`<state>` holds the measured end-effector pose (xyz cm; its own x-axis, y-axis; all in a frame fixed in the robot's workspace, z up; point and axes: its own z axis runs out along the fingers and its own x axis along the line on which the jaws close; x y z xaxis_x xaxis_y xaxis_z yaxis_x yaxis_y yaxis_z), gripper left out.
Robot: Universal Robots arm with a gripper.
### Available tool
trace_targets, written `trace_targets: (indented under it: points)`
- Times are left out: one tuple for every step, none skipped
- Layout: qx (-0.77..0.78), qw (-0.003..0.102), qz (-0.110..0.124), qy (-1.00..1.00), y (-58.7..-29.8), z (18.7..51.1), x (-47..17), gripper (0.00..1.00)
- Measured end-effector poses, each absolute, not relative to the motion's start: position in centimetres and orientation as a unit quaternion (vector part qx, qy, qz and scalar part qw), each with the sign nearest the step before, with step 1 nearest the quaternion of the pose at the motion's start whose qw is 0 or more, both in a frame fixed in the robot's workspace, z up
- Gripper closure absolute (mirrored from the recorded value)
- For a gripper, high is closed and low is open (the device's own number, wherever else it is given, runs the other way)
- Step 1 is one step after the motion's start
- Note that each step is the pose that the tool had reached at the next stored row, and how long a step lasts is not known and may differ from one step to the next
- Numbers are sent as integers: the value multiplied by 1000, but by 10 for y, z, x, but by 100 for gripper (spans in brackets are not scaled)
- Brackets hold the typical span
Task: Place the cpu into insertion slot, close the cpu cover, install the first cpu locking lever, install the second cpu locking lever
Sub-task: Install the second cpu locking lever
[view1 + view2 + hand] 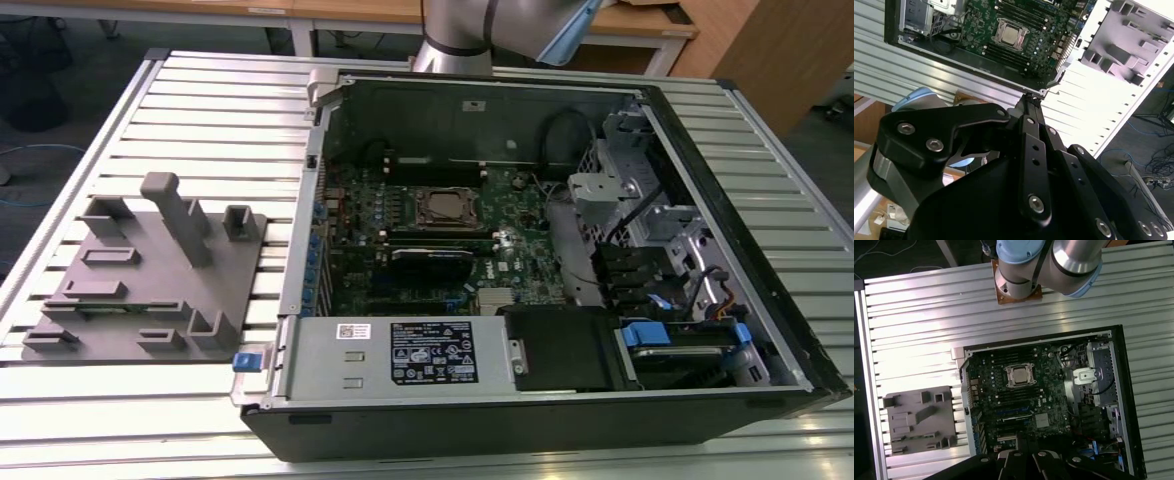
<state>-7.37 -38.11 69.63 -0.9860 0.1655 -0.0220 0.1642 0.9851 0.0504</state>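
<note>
Gripper closed, empty, raised well above open case, fingertips aimed down toward case rim. Cpu already seated in slot, cover down around it, mid-board, well apart from gripper.

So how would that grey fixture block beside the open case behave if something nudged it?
The grey fixture block would probably slide rather than tip: its flat base lies broad on the slatted table. It looks stiff, like moulded plastic, likely light for its bulk. The tall post standing on it seems the part likeliest to catch or snap.
</note>
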Motion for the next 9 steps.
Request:
trace_targets:
  points:
    - [83,13,24,996,-381,696,-74,89]
    - [83,13,24,996,-381,696,-74,89]
    - [83,13,24,996,-381,696,-74,89]
    - [83,13,24,996,-381,696,-74,89]
    - [83,14,24,996,-381,695,-74,89]
    - [83,14,24,996,-381,695,-74,89]
    - [83,14,24,996,-381,695,-74,89]
    - [83,14,24,996,-381,695,-74,89]
    - [83,14,24,996,-381,695,-74,89]
